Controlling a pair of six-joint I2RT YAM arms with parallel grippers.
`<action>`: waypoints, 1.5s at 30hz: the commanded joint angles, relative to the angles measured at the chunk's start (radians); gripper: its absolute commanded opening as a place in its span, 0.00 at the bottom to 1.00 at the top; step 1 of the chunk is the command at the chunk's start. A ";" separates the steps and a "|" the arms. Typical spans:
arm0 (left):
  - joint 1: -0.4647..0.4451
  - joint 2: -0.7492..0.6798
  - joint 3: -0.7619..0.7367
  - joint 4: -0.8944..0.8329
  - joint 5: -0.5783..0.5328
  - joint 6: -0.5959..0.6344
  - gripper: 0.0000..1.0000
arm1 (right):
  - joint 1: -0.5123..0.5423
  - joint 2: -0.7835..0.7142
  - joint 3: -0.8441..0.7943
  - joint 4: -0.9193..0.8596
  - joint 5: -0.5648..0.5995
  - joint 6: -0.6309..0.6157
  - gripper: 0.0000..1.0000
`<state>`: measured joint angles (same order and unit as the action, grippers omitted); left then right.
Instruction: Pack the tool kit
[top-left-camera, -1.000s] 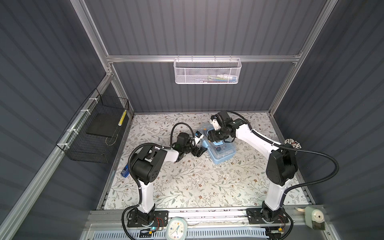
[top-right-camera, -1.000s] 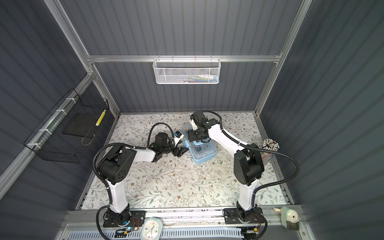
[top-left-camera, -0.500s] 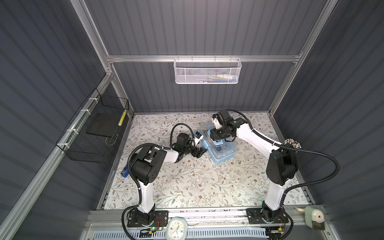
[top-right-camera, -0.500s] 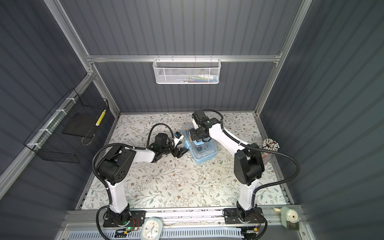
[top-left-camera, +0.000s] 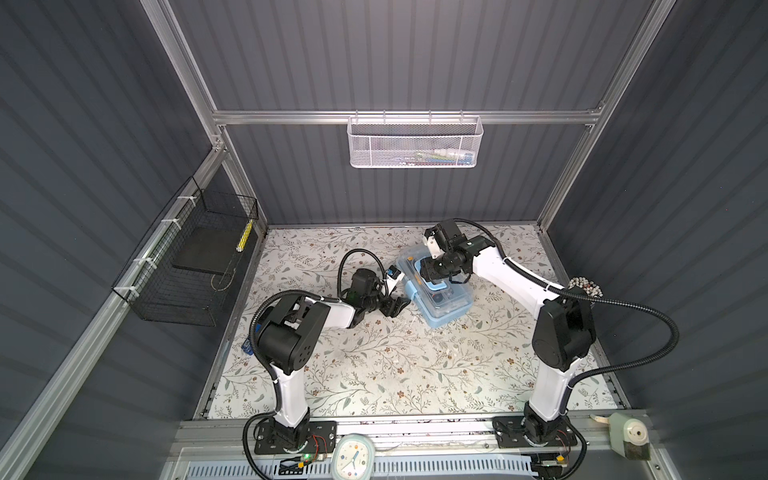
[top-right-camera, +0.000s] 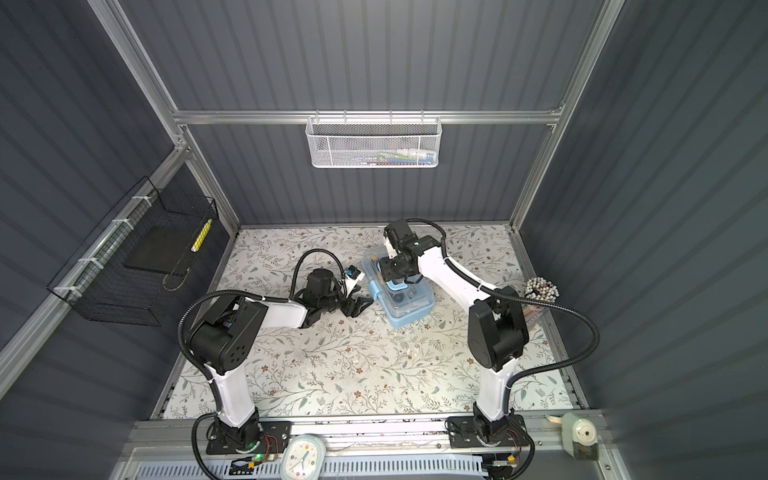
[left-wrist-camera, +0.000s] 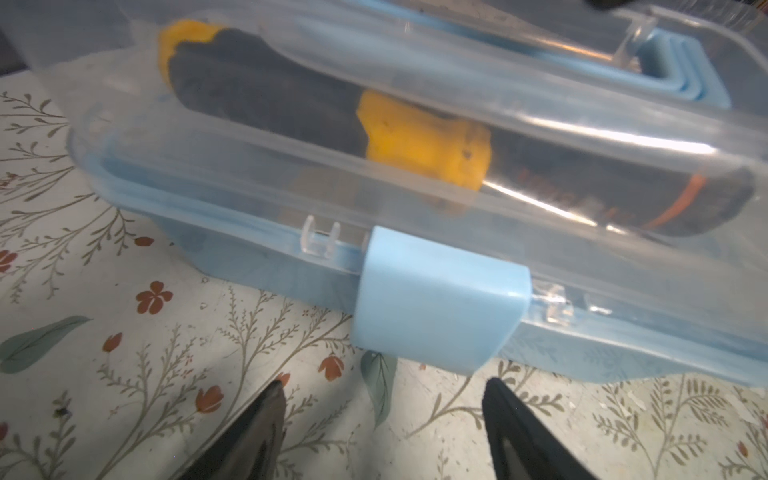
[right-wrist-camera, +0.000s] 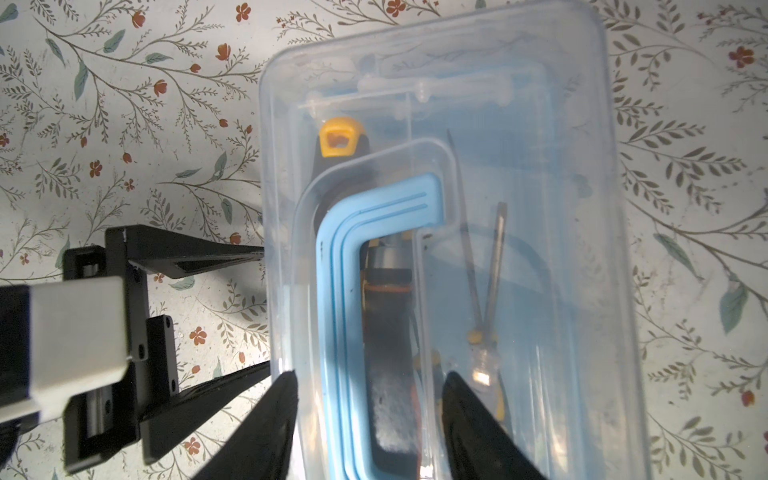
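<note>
Since a second ago, next to nothing has changed: both arms stand at the tool kit as they did then, and the case is in the same spot.

1. Black wire basket (top-left-camera: 183, 286): hung on the left wall, well apart from both arms.
2. Left gripper (top-left-camera: 398, 305): low over the floral mat (top-left-camera: 374, 365), pointing at the long side of the case. Its fingers (left-wrist-camera: 253, 432) are spread wide with nothing between them. In the left wrist view the light-blue latch (left-wrist-camera: 436, 307) sits just ahead of the gap, clear of both tips. In the right wrist view the tips reach the case's side wall; contact cannot be told.
3. Tool kit (top-left-camera: 451, 311): light-blue case with the clear lid on, flat on the mat toward the back centre, between the two grippers. Through the lid show a yellow-and-black tool (left-wrist-camera: 424, 145) and two thin metal shafts (right-wrist-camera: 496, 249) that cross. The blue C-shaped handle (right-wrist-camera: 340, 291) lies folded flat on the lid.
4. Right gripper (right-wrist-camera: 370, 390): directly above the lid, pointing down. Its fingers (right-wrist-camera: 274, 424) are parted, one on either side of the handle's long bar, with a gap on both sides and nothing pinched. Whether the tips press on the lid cannot be told.
</note>
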<state>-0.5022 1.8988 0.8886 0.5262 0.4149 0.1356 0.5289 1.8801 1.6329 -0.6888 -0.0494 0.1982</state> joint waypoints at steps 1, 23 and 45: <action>0.007 -0.035 0.000 -0.044 -0.029 -0.005 0.70 | -0.001 0.002 0.017 -0.021 -0.014 -0.006 0.55; -0.002 -0.025 0.092 -0.118 -0.204 -0.067 0.23 | -0.025 0.029 -0.025 0.015 -0.091 0.004 0.40; -0.079 -0.009 0.154 -0.231 -0.317 -0.109 0.22 | -0.033 0.041 -0.029 -0.008 -0.083 0.015 0.37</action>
<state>-0.5705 1.8942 1.0050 0.3405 0.1371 0.0399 0.5011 1.8977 1.6100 -0.6743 -0.1318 0.2054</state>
